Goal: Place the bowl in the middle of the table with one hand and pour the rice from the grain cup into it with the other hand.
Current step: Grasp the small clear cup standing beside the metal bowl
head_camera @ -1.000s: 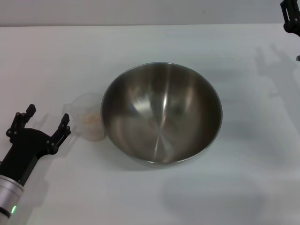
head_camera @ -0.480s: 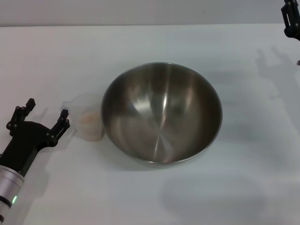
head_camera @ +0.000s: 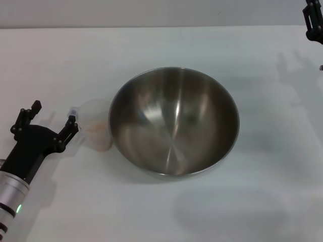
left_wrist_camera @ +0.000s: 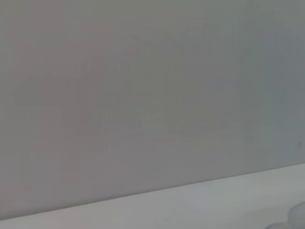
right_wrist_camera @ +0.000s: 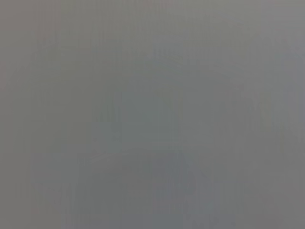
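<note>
A plain grey wall runs behind the white surface; soft shadows fall across its far right corner.

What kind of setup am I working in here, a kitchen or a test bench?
Probably a test bench: a bare white table against a plain wall, holding only a steel bowl and a small plastic cup of rice.

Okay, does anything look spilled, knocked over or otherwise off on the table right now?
Nothing stands out. The bowl sits upright mid-table and looks empty. The grain cup stands upright close beside it on the robot's left, rice inside and none visibly scattered. The left gripper is open beside the cup; the right gripper is at the far corner.
</note>
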### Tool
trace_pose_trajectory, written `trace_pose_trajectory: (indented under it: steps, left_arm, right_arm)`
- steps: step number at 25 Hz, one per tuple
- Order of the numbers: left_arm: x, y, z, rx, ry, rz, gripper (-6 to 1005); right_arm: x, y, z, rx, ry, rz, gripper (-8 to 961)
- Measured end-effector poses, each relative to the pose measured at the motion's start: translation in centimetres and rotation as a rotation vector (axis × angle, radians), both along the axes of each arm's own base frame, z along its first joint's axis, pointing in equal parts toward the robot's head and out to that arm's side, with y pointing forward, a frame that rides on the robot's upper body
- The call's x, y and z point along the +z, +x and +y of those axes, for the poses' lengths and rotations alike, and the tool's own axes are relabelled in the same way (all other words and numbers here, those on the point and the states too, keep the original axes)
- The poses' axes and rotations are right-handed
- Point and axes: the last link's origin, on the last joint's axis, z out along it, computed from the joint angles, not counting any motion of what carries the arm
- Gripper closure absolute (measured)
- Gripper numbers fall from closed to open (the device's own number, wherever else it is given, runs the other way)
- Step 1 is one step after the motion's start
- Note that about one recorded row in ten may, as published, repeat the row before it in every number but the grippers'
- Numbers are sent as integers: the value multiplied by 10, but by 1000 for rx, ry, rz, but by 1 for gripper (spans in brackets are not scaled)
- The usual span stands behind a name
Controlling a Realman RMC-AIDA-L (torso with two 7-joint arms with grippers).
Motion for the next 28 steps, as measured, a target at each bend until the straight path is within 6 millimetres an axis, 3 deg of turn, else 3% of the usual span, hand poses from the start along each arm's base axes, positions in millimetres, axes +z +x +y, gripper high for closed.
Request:
trace_pose_trajectory:
  steps: [18, 28]
  left_arm:
    - [-4, 2, 6, 11, -17, 1, 231]
    - [-5, 6, 9, 2, -23, -13, 627]
  right_arm:
    - [-2, -2, 3, -3, -12, 3, 538]
    - [-3, -2, 2, -1, -13, 2, 539]
